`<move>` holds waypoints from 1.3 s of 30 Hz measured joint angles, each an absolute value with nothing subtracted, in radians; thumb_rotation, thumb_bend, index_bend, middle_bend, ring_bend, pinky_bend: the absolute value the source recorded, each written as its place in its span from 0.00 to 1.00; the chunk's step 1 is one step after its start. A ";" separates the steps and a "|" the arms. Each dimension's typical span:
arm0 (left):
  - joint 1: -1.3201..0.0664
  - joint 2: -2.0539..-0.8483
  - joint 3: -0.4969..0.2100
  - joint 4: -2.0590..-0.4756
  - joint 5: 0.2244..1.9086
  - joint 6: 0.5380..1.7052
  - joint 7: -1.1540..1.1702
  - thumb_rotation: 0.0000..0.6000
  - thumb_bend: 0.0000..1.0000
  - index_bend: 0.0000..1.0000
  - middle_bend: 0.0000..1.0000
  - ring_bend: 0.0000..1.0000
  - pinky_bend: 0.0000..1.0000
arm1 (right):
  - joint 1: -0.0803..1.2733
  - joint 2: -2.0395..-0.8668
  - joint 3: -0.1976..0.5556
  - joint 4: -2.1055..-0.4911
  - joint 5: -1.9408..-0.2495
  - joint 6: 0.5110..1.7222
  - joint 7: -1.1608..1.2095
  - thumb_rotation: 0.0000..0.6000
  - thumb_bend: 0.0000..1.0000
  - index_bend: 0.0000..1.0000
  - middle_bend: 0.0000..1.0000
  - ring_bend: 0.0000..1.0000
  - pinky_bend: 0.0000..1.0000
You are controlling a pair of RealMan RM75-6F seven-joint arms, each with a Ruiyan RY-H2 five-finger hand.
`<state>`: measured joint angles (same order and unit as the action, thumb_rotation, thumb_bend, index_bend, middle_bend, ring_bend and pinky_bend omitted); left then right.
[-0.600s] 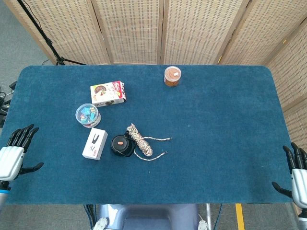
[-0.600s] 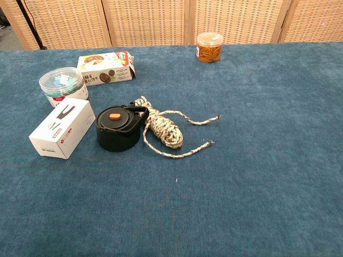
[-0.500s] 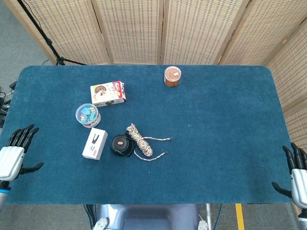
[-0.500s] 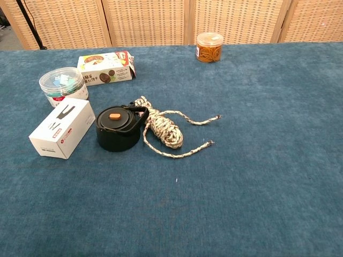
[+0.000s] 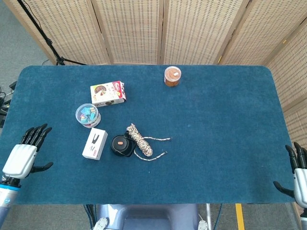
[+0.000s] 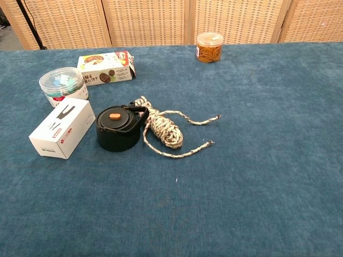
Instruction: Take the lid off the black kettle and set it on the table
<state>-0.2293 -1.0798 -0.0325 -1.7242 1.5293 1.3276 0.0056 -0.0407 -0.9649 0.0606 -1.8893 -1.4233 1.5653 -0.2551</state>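
Black kettle (image 6: 118, 129) sits on the blue table (image 6: 257, 176), left of centre, upright, with its lid (image 6: 116, 119) still seated on top, orange knob (image 6: 113, 115) visible in the middle. It is between the white box (image 6: 62, 127) and the coiled rope (image 6: 163, 128), very close to both; cannot tell if the rope touches it. Task not started as far as shown: lid on, nothing lifted, no hand near the kettle. Left to do: reach, grasp the lid, lift it off, put it down on bare cloth. Left hand (image 5: 24, 155) hovers at the near left edge of the table, fingers spread, grasping nothing, well apart from the kettle. Right hand (image 5: 298, 175) at the far right edge, partly cut off by the frame, fingers apart, empty too. Neither hand appears in the chest view.
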 measured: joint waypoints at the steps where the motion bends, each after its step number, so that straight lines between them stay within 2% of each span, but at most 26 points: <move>1: -0.236 -1.079 -0.035 -1.733 1.528 1.319 0.013 1.00 0.13 0.00 0.00 0.00 0.00 | -0.040 -0.964 0.061 -1.889 -1.422 1.564 -0.252 1.00 0.00 0.00 0.00 0.00 0.00; 3: -0.263 -1.077 -0.047 -1.760 1.511 1.277 0.037 1.00 0.14 0.03 0.00 0.00 0.00 | -0.040 -0.961 0.062 -1.888 -1.419 1.561 -0.247 1.00 0.00 0.00 0.00 0.00 0.00; 7: -0.329 -1.083 -0.081 -1.806 1.428 1.171 0.086 1.00 0.20 0.19 0.00 0.00 0.00 | -0.038 -0.958 0.063 -1.887 -1.416 1.558 -0.239 1.00 0.00 0.00 0.00 0.00 0.00; 13: -0.441 -1.145 -0.141 -1.849 1.224 1.054 0.215 1.00 0.28 0.37 0.00 0.00 0.00 | -0.034 -0.956 0.068 -1.885 -1.403 1.549 -0.234 1.00 0.00 0.00 0.00 0.00 0.00; 25: -0.597 -1.364 -0.191 -1.853 0.948 1.060 0.517 1.00 0.29 0.44 0.00 0.00 0.00 | -0.026 -0.948 0.068 -1.881 -1.394 1.529 -0.218 1.00 0.00 0.00 0.00 0.00 0.00; 32: -0.660 -1.444 -0.201 -1.796 0.869 1.067 0.567 1.00 0.35 0.49 0.00 0.00 0.00 | -0.024 -0.947 0.069 -1.879 -1.390 1.528 -0.213 1.00 0.00 0.00 0.00 0.00 0.00; 39: -0.698 -1.487 -0.194 -1.787 0.823 1.079 0.608 1.00 0.35 0.51 0.00 0.00 0.00 | -0.023 -0.944 0.072 -1.877 -1.385 1.527 -0.204 1.00 0.00 0.00 0.00 0.00 0.00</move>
